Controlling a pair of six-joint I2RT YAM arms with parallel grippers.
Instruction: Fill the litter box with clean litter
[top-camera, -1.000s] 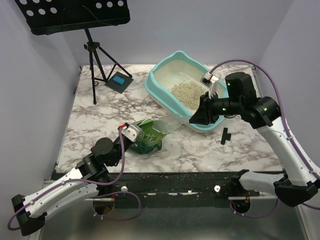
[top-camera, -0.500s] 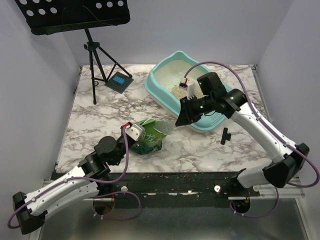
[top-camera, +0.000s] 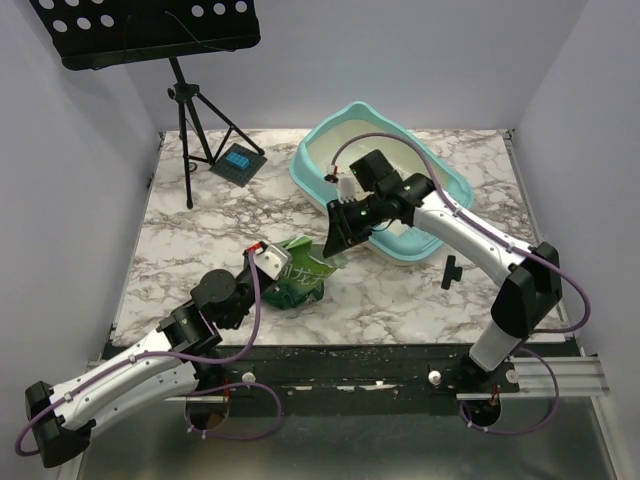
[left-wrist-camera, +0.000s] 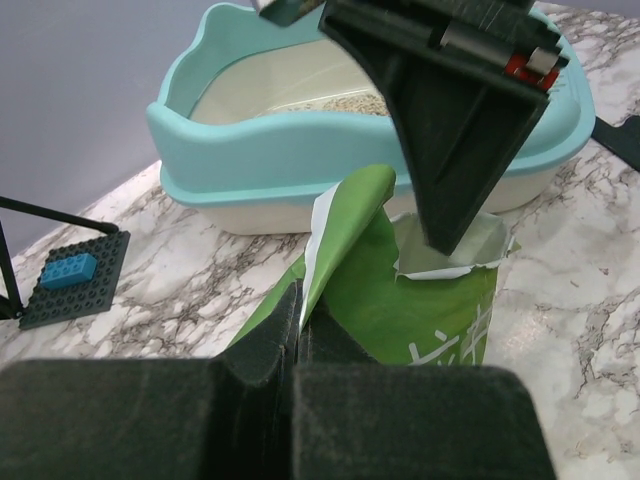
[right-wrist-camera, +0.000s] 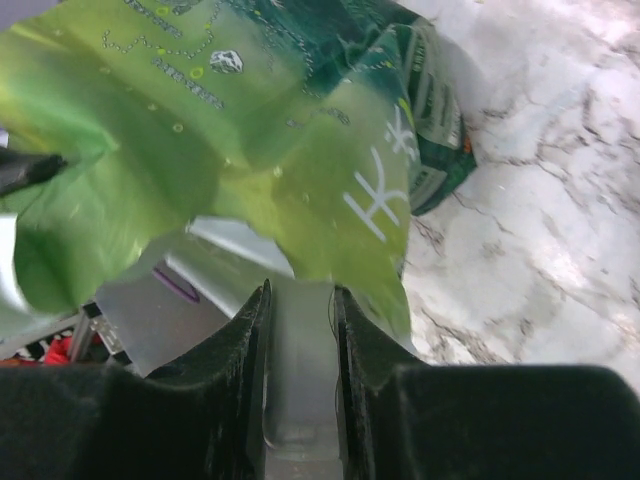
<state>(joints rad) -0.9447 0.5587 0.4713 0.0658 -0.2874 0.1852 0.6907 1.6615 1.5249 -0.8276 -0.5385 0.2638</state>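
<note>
The turquoise litter box (top-camera: 306, 172) stands at the back of the table, and the left wrist view shows its rim (left-wrist-camera: 250, 175) with a low layer of beige clean litter (left-wrist-camera: 340, 103) inside. In front of it lies a green foil bag (top-camera: 298, 282). My left gripper (top-camera: 272, 263) is shut on the bag's torn edge (left-wrist-camera: 340, 220), holding the mouth up. My right gripper (top-camera: 336, 236) is shut on the handle of a clear plastic scoop (right-wrist-camera: 298, 390). It hangs at the bag's open mouth (right-wrist-camera: 250, 150), pointing down into it. The scoop's bowl is hidden in the bag.
A black music stand on a tripod (top-camera: 190, 130) stands at the back left, beside a dark baseplate with a blue brick (top-camera: 238, 162). A small black part (top-camera: 450, 272) lies right of the litter box. The table's front edge (top-camera: 350, 350) is clear.
My right arm has swung left from above the litter box to the bag's mouth, carrying the scoop. The left gripper has kept its hold on the bag.
</note>
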